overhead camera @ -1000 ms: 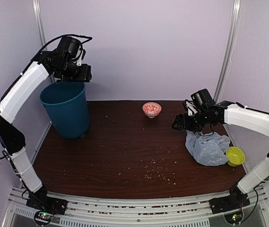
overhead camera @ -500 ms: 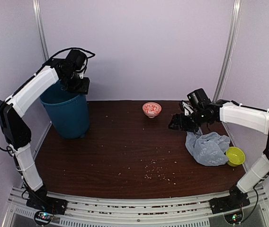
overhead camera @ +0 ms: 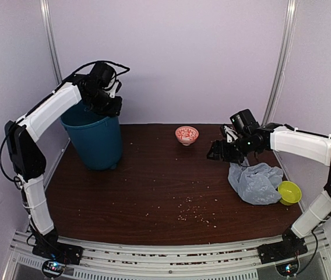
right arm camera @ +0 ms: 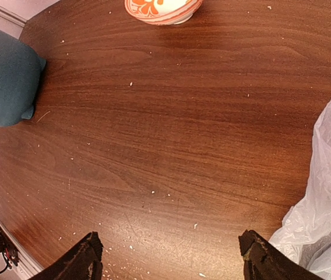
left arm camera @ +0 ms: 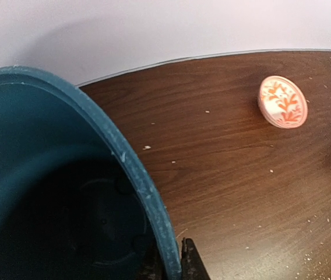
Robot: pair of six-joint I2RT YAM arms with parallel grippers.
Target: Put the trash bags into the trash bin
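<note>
My left claw (left arm camera: pixel 174 265) looked pinched onto the rim of the trash bin (overhead camera: pixel 95 137), though only its fingertips showed. My right claw (right arm camera: pixel 171 259) hung spread wide and empty. The trash bag (overhead camera: pixel 256 182) lay crumpled on the table (overhead camera: pixel 154 198) just beside its right finger, not yet gripped. Nothing showed inside the bin, so the whole job remained. Open wood ran from the right claw to the bin, well apart. The red-patterned bowl (overhead camera: pixel 187 134) sat ahead, and the lime-green bowl (overhead camera: pixel 289 191) touched the bag near the table's edge.
</note>
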